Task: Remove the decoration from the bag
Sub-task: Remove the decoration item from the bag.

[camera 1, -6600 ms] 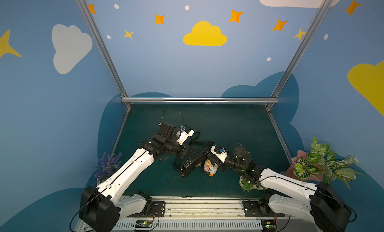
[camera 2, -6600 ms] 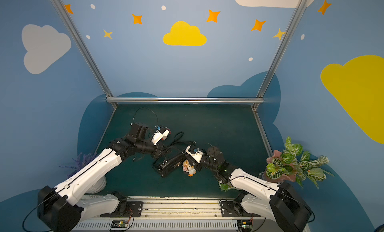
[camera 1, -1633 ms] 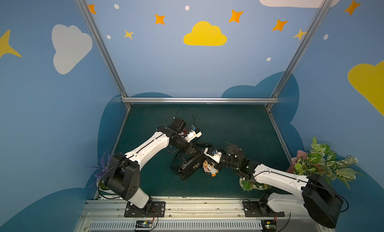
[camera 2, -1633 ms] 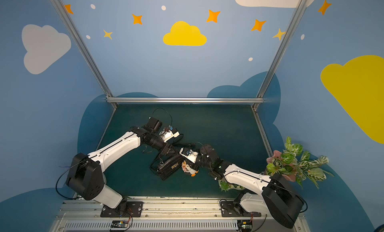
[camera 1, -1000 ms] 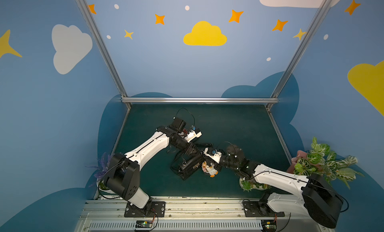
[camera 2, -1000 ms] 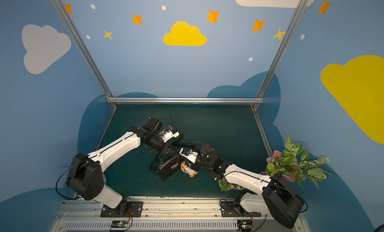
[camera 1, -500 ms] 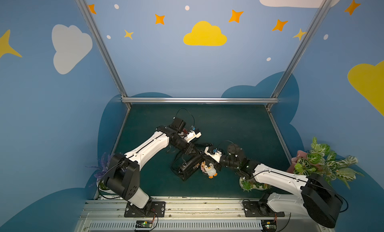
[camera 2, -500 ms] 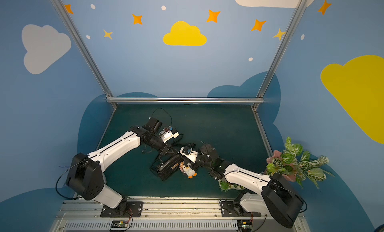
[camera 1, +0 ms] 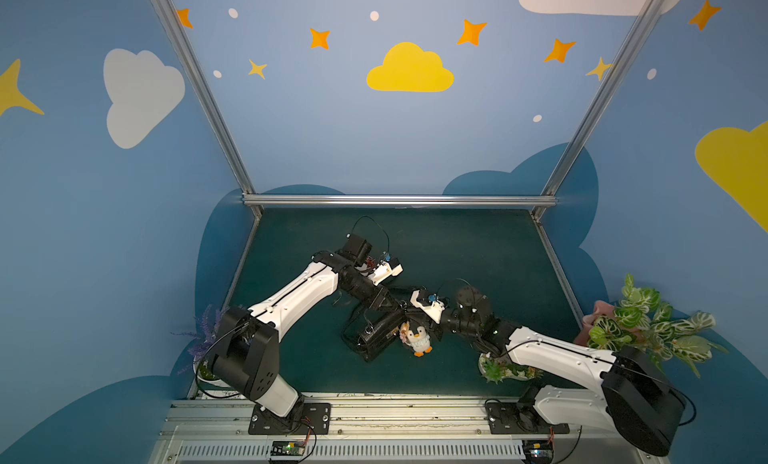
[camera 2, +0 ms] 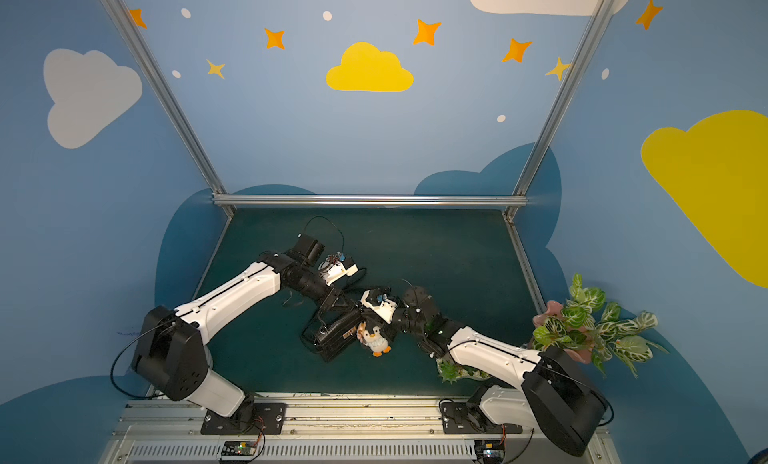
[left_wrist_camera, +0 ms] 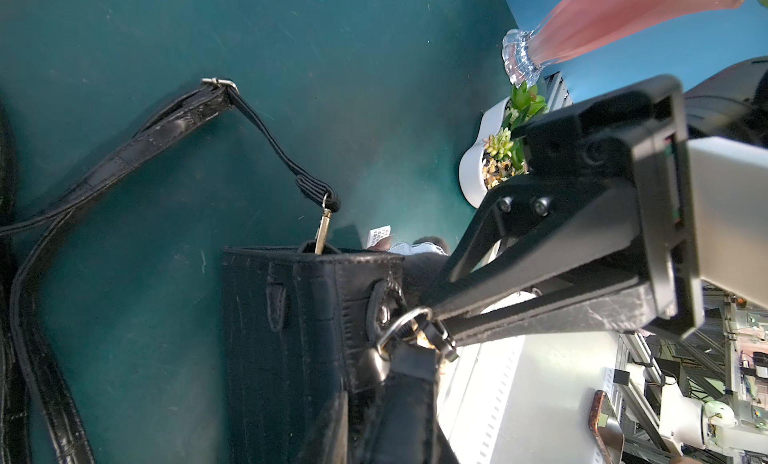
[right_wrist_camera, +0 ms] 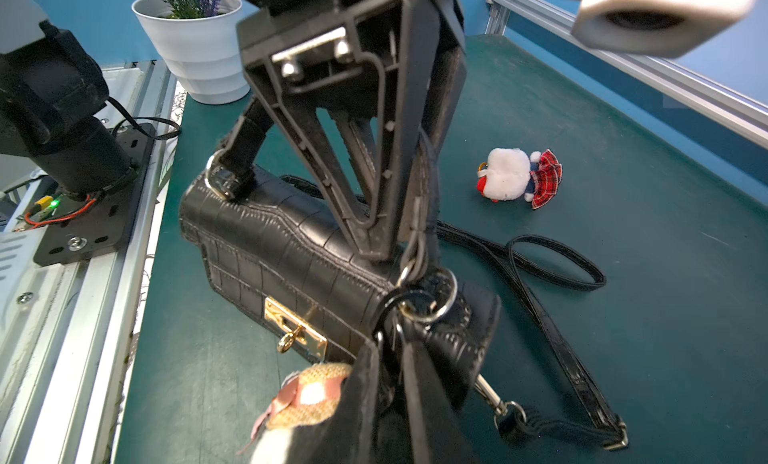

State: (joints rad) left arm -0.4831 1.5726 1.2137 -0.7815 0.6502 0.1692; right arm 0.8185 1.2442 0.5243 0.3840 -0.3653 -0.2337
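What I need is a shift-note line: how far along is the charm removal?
Looks done: a white plush doll in red tartan lies loose on the green mat, apart from the glossy black crocodile-textured handbag. In hand: left pincer clamps its handle; right pincer pinches the small black clip hooked there. Left: freeing the white plush penguin beside it.

Since 6.6 s ago the left arm has swung its base round and reached in. The left gripper now clamps the bag handle. Within the last 1 s the decoration has turned its white front upward.
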